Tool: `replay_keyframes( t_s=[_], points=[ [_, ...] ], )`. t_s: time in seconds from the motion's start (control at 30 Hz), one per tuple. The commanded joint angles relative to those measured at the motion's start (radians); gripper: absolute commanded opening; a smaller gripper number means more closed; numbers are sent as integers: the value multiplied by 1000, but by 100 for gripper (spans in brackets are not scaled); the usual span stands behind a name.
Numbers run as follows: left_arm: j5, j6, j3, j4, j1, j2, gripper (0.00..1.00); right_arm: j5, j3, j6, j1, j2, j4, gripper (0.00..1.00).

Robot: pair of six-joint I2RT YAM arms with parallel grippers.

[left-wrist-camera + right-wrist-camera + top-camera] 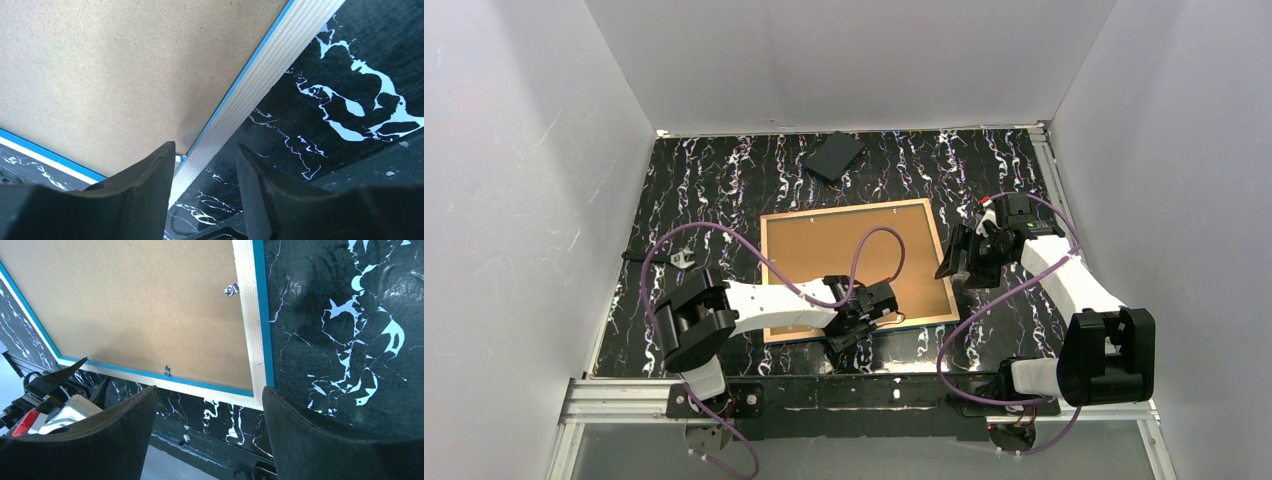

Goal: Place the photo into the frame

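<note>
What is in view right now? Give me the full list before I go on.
frame: one, tan wood with a blue edge, flat at mid-table
board: one, brown, inside the frame
tabs: three seen, silver, on the frame's rim
slab: one, black, far side of the table
metal piece: one, silver, left side of the table, too small to identify
table: one, black with white marbling
photo: none in view
arms: two, white and black, bases at the near edge
left claw: one, black, at the frame's near edge, rail between its fingers
right claw: one, black, open, beside the frame's right edge
</note>
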Motion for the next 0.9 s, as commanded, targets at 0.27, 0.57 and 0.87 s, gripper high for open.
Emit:
replay_keyframes(
  t_s=[0.27, 0.57, 0.87],
  points=[
    [45, 23, -63, -29, 6, -4, 38, -31, 3, -14, 2, -5, -14, 83],
    [52, 11, -46, -68, 10, -13, 14, -43, -5, 11, 1, -18, -10, 83],
    [16, 37, 57, -227, 32, -125, 2, -42, -15, 57, -5, -48, -48, 85]
  ],
)
